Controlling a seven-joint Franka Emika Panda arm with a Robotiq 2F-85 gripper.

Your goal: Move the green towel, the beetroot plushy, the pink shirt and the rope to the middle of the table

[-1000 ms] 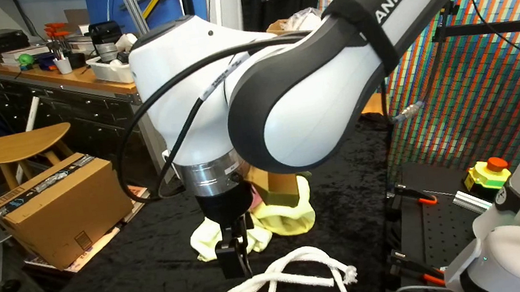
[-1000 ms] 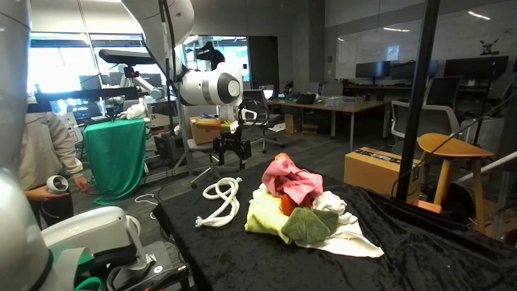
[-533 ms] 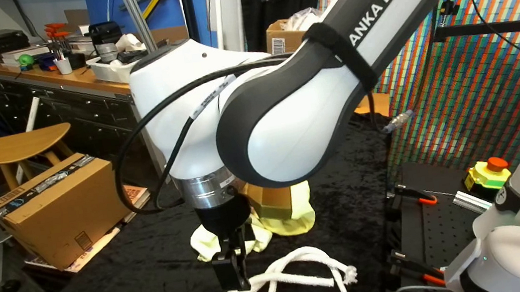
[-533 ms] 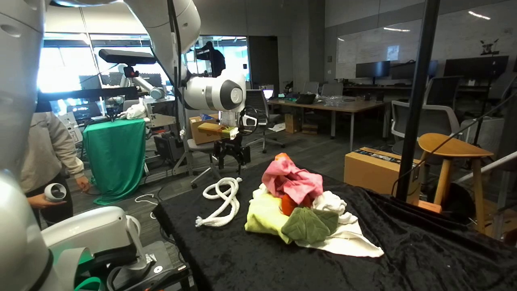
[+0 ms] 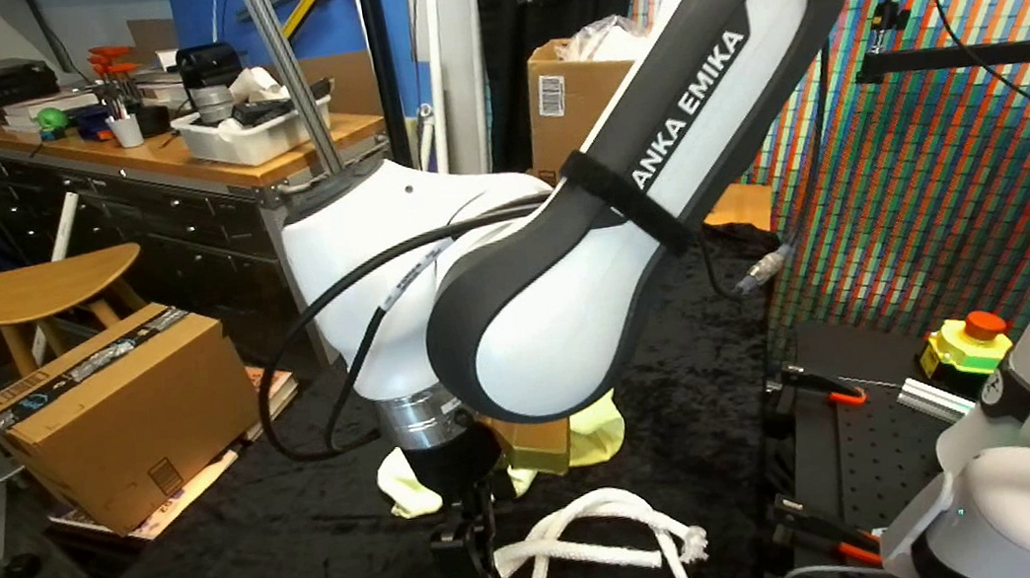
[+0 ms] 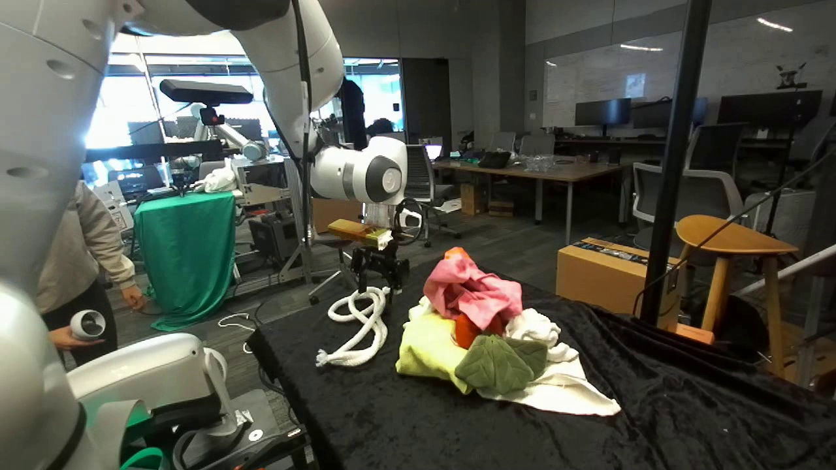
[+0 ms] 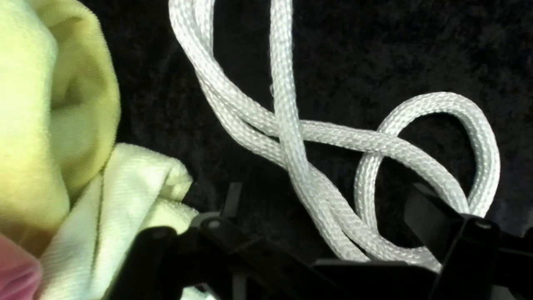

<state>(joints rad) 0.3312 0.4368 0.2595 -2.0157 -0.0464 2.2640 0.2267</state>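
1 blk cloth [image 6: 405, 424] under rope [image 7: 289, 133] & soft heap [image 6: 501, 362]; past that, box [image 6: 601, 281] nr stool [image 6: 731, 235], gray flr [image 6: 516, 241]. Over rope w/ gripper [image 7: 328, 204] spread wide, holding nothing.

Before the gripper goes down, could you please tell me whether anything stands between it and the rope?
Nothing visible does. In the wrist view, the open gripper faces the rope, and no other object covers the strands that show. The pale yellow cloth lies beside the rope, apart from it, not across the way.
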